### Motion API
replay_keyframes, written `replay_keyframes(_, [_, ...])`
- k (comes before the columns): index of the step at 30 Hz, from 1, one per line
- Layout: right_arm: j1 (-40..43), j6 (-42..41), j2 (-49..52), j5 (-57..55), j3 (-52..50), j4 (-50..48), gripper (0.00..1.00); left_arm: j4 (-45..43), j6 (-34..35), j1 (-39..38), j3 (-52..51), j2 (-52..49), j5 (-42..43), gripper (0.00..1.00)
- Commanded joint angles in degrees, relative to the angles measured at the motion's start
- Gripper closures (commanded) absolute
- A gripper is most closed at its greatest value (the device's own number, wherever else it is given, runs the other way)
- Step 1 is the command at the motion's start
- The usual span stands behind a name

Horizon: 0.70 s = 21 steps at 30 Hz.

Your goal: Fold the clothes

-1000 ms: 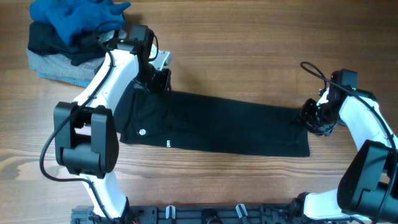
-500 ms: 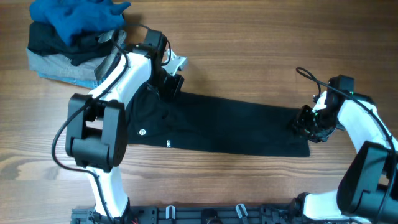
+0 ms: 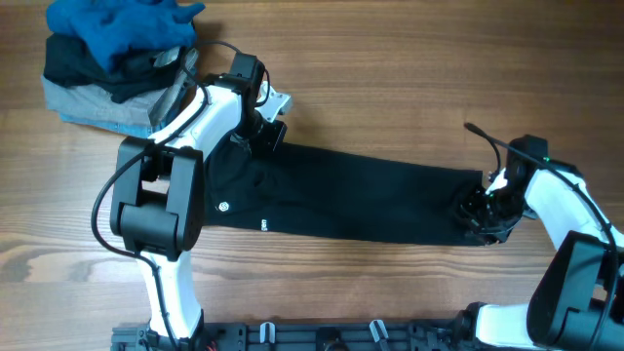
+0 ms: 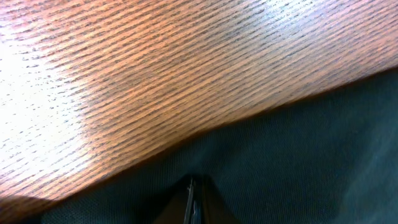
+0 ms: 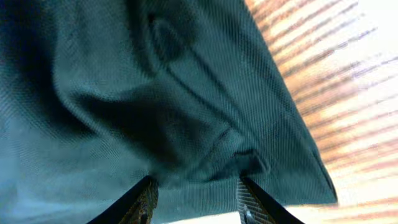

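From above, the black garment [image 3: 351, 200] lies flat in a long band across the middle of the table [image 3: 390, 78], running from left of centre towards the right edge; it looks thin, light and limp, so it should slump and wrinkle rather than hold a crease, and the ends and hems seem the best places to take hold; the left gripper [image 3: 265, 132] sits on its far edge near the left end, the right gripper [image 3: 483, 210] on its right end, and both hide the cloth beneath them; a pile of clothes [image 3: 112, 58] sits in the far left corner, close to the garment's left end. In the left wrist view the fingers [image 4: 186, 205] are cut off by the frame and look pressed together over dark cloth, probably pinching it, though the pinched fold itself cannot be seen; bare wood fills the rest. In the right wrist view the fingers [image 5: 146, 199] stand apart, straddling a rumpled hem at the garment's end; whether they touch the table beneath is hard to tell.
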<state>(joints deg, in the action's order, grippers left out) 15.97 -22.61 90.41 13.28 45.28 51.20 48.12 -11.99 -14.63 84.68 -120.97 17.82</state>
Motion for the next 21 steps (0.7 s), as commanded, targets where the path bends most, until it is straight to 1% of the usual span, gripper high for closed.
replay_keyframes(1, [0.2,-1.6,-0.7,0.2,-2.1,-3.9,0.65,-0.1,-1.3,0.0,-0.5,-0.9,-1.0,0.95])
replay_keyframes(3, [0.2,-1.5,-0.7,0.2,-1.9,-4.0,0.74,0.3,-1.3,0.0,-0.5,-0.9,-1.0,0.95])
replay_keyframes(6, [0.2,-1.4,-0.7,-1.1,-1.2,-2.4,0.77,0.3,-1.3,0.0,-0.5,-0.9,-1.0,0.96])
replay_keyframes(7, [0.2,-1.4,-0.9,-2.0,-1.0,-1.2,0.82,0.3,-1.3,0.1,-0.5,-0.9,-1.5,0.96])
replay_keyframes(8, [0.2,-2.0,-0.9,-4.3,-0.5,1.3,0.92,0.3,-1.1,0.5,-0.5,-0.9,-2.6,0.96])
replay_keyframes(11, [0.2,-6.9,-0.9,-8.6,0.0,5.0,0.94,0.2,0.1,1.7,-0.5,-0.9,-2.7,0.96])
replay_keyframes(12, [0.2,-8.5,-0.9,-9.4,0.2,5.6,0.92,0.2,0.8,2.3,-0.5,-0.9,-2.7,0.96])
replay_keyframes(13, [0.2,-8.5,-1.0,-9.5,0.2,5.5,0.84,0.2,0.9,2.8,-0.5,-0.9,-2.7,0.96])
replay_keyframes(14, [0.2,-8.3,-1.1,-9.4,0.2,5.1,0.64,0.2,0.9,3.2,-0.5,-0.9,-2.7,0.96])
replay_keyframes(15, [0.2,-6.2,-1.1,-8.3,0.2,4.2,0.52,0.2,0.9,3.5,-0.5,-0.9,-2.7,0.96])
replay_keyframes(16, [0.2,-3.3,-1.1,-6.2,0.3,3.0,0.50,0.2,0.9,3.7,-0.5,-0.9,-2.7,0.96])
replay_keyframes(17, [0.2,3.7,-1.1,0.3,1.1,0.7,0.50,0.2,0.9,3.9,-0.5,-0.9,-2.7,0.86])
replay_keyframes(18, [0.2,9.8,-1.1,6.9,2.5,-0.7,0.51,0.2,0.9,3.9,-0.5,-0.9,-2.7,0.82])
replay_keyframes(19, [0.2,13.7,-1.1,12.2,4.3,-1.3,0.52,0.3,0.9,3.9,-0.3,-0.9,-2.7,0.80])
replay_keyframes(21, [0.2,15.5,-1.1,15.5,7.7,-1.3,0.54,1.3,0.9,3.9,0.3,-0.5,-2.7,0.78])
